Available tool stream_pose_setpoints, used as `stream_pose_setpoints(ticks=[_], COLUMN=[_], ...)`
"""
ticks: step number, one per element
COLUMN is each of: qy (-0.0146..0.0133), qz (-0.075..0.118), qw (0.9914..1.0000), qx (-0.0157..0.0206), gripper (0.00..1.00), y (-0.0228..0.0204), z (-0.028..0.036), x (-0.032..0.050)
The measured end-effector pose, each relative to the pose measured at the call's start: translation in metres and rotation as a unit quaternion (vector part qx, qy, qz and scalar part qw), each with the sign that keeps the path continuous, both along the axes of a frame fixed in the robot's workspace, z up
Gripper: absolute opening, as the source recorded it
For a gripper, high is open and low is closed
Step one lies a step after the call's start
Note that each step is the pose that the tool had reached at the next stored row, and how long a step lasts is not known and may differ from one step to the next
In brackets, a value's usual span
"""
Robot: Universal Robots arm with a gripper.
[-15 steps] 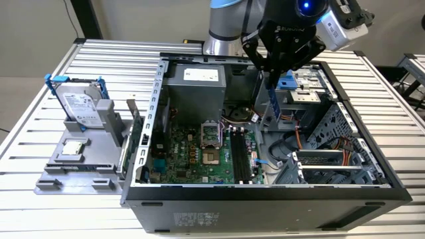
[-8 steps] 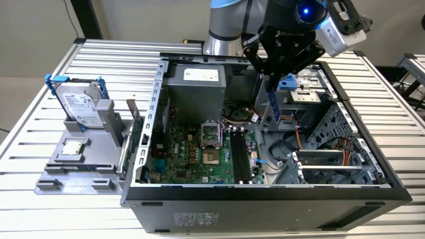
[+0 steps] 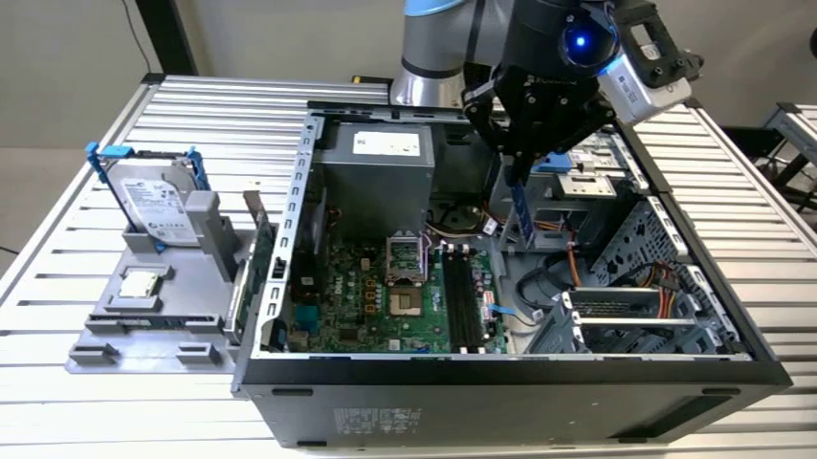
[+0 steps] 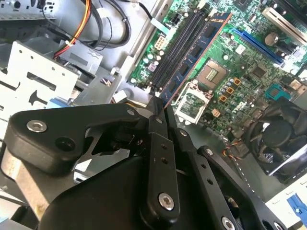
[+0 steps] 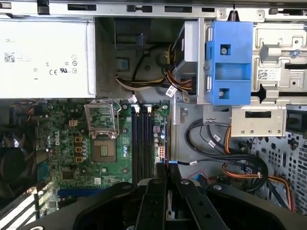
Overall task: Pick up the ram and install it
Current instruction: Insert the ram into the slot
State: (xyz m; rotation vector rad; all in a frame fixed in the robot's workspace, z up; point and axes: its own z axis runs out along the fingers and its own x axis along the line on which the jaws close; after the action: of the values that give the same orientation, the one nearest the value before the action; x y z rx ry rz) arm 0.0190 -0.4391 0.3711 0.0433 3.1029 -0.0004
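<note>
— Ram [image 3: 519,212], where?
— Inside the computer case [image 3: 304,172], upright over the motherboard [image 3: 383,306], near its black slots [image 3: 462,301], per the exterior view.
— Held?
— Gripper [image 3: 522,180] clamps it. The second wrist view shows its chipped face, the first wrist view only its edge.

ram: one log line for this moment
hand: shut on ram | ram: held vertical above motherboard | slots: empty | state: not yet seated
</note>
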Motion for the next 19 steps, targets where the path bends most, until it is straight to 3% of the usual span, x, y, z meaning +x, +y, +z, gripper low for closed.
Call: stream_pose_setpoints(ticks=[4,10,15,19], qy=[0.0056,0.0071,0.0072,0.007], qz=[0.0,-0.001,-0.005,-0.007], qw=[0.99998,0.99995,0.99984,0.99982], qx=[0.0001,0.0063,0.0154,0.0161], gripper=[0.0,0.0,0.0,0.0], y=[0.0,0.0,0.0,0.0], z=[-0.0042,-0.009,-0.0121,-0.015], x=[0.0002,0.0003,0.0003,0.0003])
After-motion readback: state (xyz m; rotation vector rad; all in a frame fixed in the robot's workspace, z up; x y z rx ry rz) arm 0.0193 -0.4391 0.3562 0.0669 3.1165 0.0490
